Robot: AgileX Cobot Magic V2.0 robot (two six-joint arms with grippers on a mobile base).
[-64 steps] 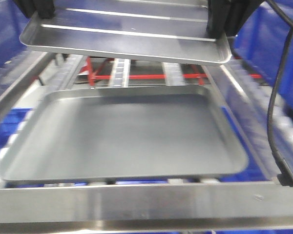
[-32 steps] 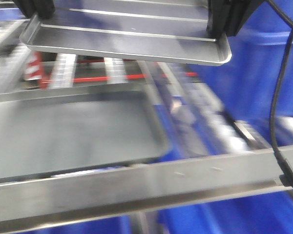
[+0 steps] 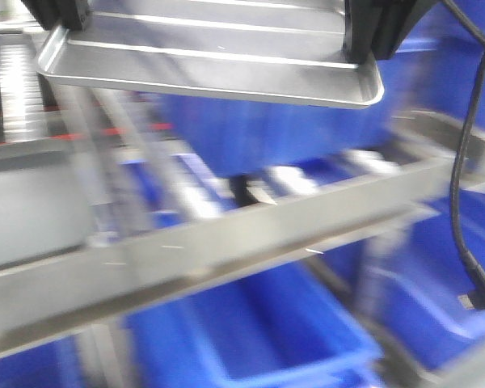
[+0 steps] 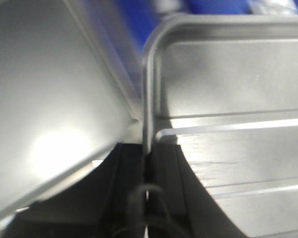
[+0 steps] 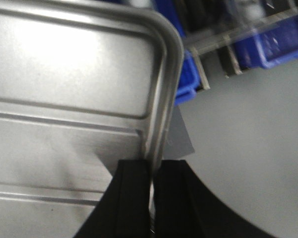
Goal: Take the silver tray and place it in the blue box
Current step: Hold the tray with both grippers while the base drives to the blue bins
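The silver tray (image 3: pixel 210 69), shiny with two long raised lines, hangs level at the top of the front view, held by both ends. My left gripper (image 3: pixel 61 14) is shut on its left rim and my right gripper (image 3: pixel 370 40) on its right rim. In the left wrist view the black fingers (image 4: pixel 131 168) pinch the upright rim of the tray (image 4: pixel 238 89). The right wrist view shows the same hold on the tray (image 5: pixel 64 94), with the right gripper (image 5: pixel 152 173) closed around the rim. A large blue box (image 3: pixel 291 133), blurred, shows behind and below the tray.
A steel rack rail (image 3: pixel 226 242) runs slantwise across the front view. The dull grey tray (image 3: pixel 20 214) shows at the left edge. Open blue bins (image 3: pixel 259 339) sit below the rail. A black cable (image 3: pixel 461 186) hangs at the right. Grey floor (image 5: pixel 248 148) lies under the right wrist.
The whole front view has swept sideways: the dull grey tray and rack slid left and blue boxes came in from the right. The silver tray stays gripped at both ends.
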